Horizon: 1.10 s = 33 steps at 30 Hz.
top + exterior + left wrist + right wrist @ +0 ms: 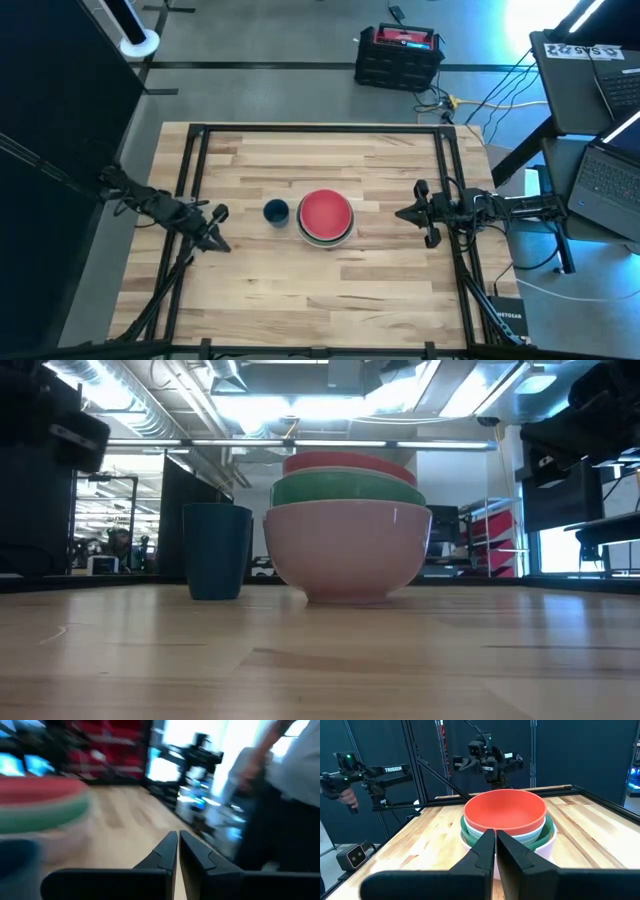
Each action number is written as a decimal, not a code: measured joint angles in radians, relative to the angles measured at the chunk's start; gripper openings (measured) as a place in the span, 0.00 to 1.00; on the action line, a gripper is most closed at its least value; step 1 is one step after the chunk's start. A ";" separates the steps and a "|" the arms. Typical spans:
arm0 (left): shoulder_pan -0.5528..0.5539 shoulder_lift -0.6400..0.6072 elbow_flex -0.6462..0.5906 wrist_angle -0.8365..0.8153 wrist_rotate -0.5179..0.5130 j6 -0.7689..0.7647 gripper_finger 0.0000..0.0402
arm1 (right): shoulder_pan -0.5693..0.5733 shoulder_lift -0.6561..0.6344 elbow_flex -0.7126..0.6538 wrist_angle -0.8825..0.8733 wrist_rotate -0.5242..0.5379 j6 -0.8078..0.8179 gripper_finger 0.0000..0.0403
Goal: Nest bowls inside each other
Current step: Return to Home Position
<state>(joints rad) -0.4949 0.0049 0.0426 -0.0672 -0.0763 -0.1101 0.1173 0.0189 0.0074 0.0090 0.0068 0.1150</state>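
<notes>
The bowls stand nested in one stack point(325, 217) at the table's middle. A red bowl point(505, 809) is on top, a green one point(347, 490) under it, and a larger pale pink one point(347, 552) at the bottom, resting by its base on the wood. My left gripper point(222, 242) is shut and empty left of the stack, pointing past its near side. My right gripper point(496, 838) is shut and empty right of the stack, pointing level at it. Both stay clear of the bowls.
A dark teal cup point(276, 211) stands upright just left of the stack, between it and my left gripper. A black frame point(195, 180) runs along the table's edges. A person point(292, 765) stands beyond the table in the left wrist view. Bare wood lies near and far of the stack.
</notes>
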 joint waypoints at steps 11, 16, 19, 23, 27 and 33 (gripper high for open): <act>0.314 0.009 -0.002 0.010 -0.048 0.112 0.00 | 0.000 0.000 0.000 0.000 0.000 0.000 0.00; 0.447 0.019 -0.002 0.007 -0.036 0.137 0.00 | 0.000 0.000 0.000 0.000 0.000 0.000 0.00; 0.527 0.026 -0.002 0.006 -0.029 0.151 0.00 | 0.000 0.000 0.000 0.000 0.000 0.000 0.00; 0.540 0.036 -0.002 0.002 -0.004 0.161 0.00 | 0.000 0.000 0.000 0.000 0.000 0.000 0.00; 0.540 0.035 -0.002 0.001 -0.001 0.181 0.00 | 0.000 0.000 0.000 0.000 0.000 0.000 0.00; 0.539 0.035 -0.002 0.001 -0.001 0.187 0.00 | 0.000 0.000 0.000 0.000 0.000 0.000 0.00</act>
<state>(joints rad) 0.0444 0.0402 0.0406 -0.0662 -0.0773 0.0771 0.1177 0.0189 0.0071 0.0086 0.0067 0.1150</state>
